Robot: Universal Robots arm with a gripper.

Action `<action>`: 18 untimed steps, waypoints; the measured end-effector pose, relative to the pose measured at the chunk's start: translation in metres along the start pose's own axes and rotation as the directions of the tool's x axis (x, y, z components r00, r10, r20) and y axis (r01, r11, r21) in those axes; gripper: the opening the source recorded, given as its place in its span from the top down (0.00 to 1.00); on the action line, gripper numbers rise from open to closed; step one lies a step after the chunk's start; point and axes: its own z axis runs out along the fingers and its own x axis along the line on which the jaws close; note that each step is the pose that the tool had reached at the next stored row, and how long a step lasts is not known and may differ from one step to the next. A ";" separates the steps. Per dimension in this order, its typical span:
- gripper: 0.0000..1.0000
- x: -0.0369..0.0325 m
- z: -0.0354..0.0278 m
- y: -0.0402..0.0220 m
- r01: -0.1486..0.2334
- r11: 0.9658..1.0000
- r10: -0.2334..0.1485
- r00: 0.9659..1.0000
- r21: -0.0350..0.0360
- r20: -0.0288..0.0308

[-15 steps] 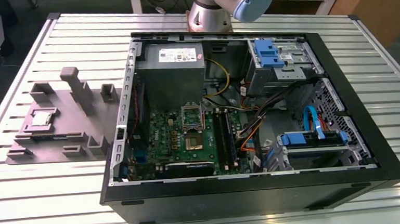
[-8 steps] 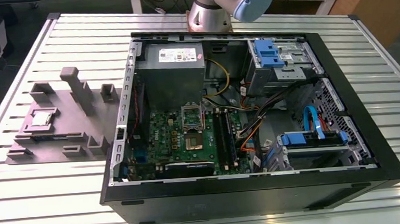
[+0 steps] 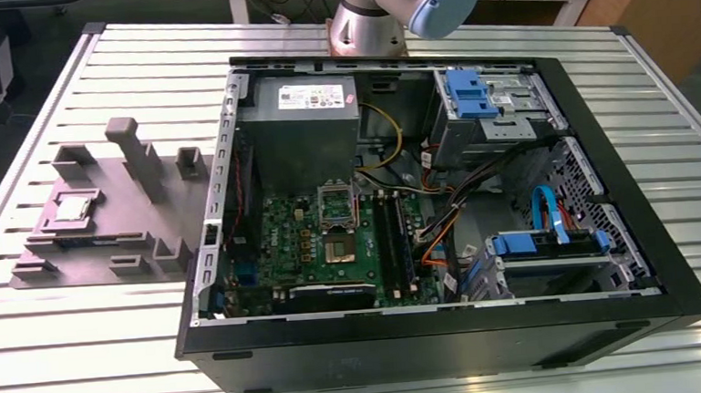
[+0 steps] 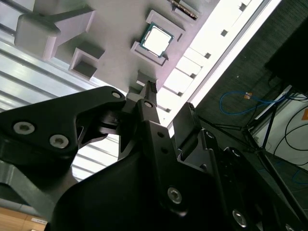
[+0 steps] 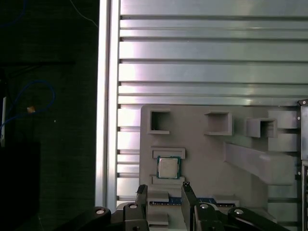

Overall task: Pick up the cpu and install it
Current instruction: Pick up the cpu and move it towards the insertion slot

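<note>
We see cpu (image 3: 74, 207) flat in recess of grey fixture tray (image 3: 99, 262), at exterior view's left of open computer case (image 3: 457, 336). Low ledges cradle it, we judge for steady pickup. In first wrist view, gripper (image 5: 163, 186) hangs near cpu, fingers spread, empty. Tall fixture post (image 3: 125, 146) and case wall (image 3: 219, 195) stand between cpu and motherboard (image 3: 283, 246).

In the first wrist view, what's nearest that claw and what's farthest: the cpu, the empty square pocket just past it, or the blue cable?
From the gripper:
1. cpu, seated in the grey tray, right in front of it.
2. empty square pocket, beyond the cpu on the same tray.
3. blue cable, out past the table edge.
</note>
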 end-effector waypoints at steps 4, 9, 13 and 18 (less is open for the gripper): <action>0.58 0.0002 0.0015 -0.0002 0.003 1.000 -0.003 1.000 0.000 0.000; 0.58 0.0006 0.0046 -0.0008 0.030 1.000 -0.030 1.000 0.000 -0.001; 0.58 0.0007 0.0058 -0.0009 0.035 0.999 -0.035 0.999 0.000 -0.002; 0.58 0.0006 0.0063 -0.0009 0.035 0.999 -0.035 0.999 0.000 -0.002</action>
